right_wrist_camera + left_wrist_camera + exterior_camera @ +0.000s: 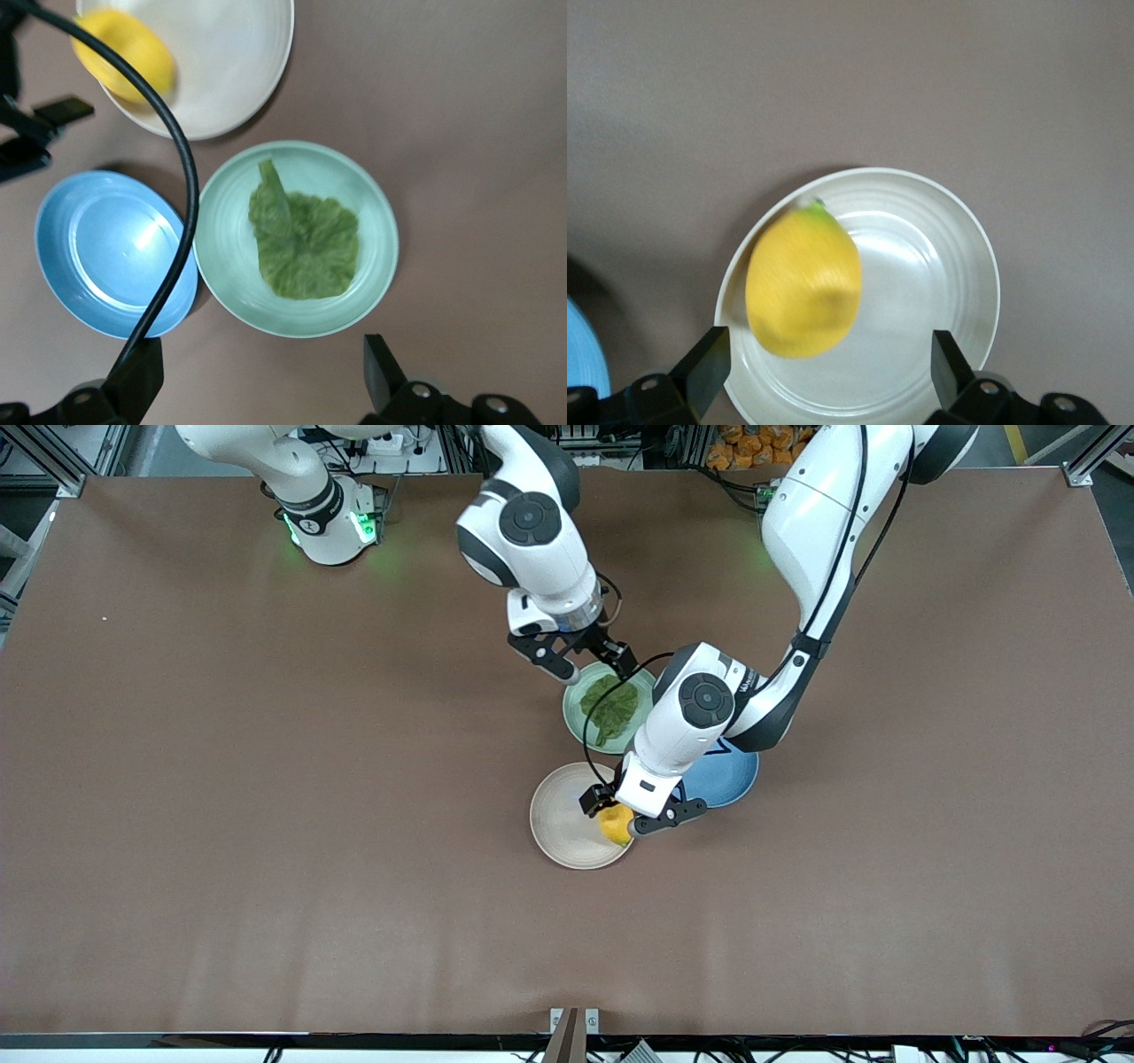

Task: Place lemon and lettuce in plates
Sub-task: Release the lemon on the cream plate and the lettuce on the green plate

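The yellow lemon (616, 824) is at the rim of the cream plate (563, 815), on the side toward the left arm's end. My left gripper (631, 810) is open just over it, with a finger on either side and not gripping. In the left wrist view the lemon (802, 283) looks blurred over the cream plate (939, 266), below my left gripper (828, 356). The dark green lettuce (611, 708) lies flat in the mint green plate (574, 717). My right gripper (585, 660) is open and empty over that plate's edge; its wrist view shows the lettuce (306, 243) in the mint plate (226, 274).
An empty blue plate (731, 779) sits beside the other two, toward the left arm's end, partly under the left arm. It also shows in the right wrist view (106, 257), crossed by a black cable (182, 177). The three plates nearly touch.
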Available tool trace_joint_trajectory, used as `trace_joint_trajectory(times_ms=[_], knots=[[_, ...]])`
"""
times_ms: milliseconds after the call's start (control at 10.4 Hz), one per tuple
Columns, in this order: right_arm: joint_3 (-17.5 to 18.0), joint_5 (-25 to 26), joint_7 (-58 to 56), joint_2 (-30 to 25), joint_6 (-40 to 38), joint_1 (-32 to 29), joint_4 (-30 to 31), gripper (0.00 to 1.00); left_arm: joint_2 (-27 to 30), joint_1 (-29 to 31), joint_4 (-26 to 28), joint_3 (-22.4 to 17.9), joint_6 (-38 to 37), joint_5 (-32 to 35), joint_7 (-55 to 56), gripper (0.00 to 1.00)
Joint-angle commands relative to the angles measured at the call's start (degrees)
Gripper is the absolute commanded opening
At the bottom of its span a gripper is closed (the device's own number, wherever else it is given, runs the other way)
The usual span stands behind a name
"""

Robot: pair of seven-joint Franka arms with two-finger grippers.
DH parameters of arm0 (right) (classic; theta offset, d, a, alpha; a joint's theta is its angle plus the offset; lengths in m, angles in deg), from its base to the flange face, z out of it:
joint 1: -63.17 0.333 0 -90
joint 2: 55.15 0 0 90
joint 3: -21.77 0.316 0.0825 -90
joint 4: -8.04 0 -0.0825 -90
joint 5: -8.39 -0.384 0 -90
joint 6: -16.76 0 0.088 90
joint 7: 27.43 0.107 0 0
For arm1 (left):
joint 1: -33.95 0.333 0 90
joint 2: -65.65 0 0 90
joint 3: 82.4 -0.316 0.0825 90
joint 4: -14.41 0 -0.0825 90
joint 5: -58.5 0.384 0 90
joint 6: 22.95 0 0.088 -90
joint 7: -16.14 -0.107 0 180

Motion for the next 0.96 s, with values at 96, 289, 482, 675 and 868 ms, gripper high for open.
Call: trace_joint_trajectory(times_ms=[96, 289, 482, 675, 868], knots=[[0.1, 0.5, -10.6, -9.1, -19.7, -5.4, -6.2, 1.00, 1.5, 2.3, 0.6, -1.3, -0.8, 1.2, 1.0, 1.00], [-1.0, 0.1, -17.4, -9.7, -31.4, -8.2, -12.9, 1.00, 3.6, 5.4, 1.5, -1.3, -4.1, 4.9, 1.0, 1.00], [-1.5, -0.5, -25.1, -13.4, -35.3, -12.9, -14.8, 1.00, 5.6, 8.8, 4.2, -1.4, -4.4, 7.9, 0.9, 1.00], [-5.2, -2.8, -36.5, -17.7, -39.3, -16.6, -14.8, 1.00, 9.1, 13.4, 9.1, -1.4, -4.4, 10.7, 1.2, 1.00], [-12.7, -3.7, -49.3, -20.7, -43.5, -17.0, -14.8, 1.00, 11.6, 18.1, 11.4, -1.5, -8.7, 10.8, 2.0, 1.00]])
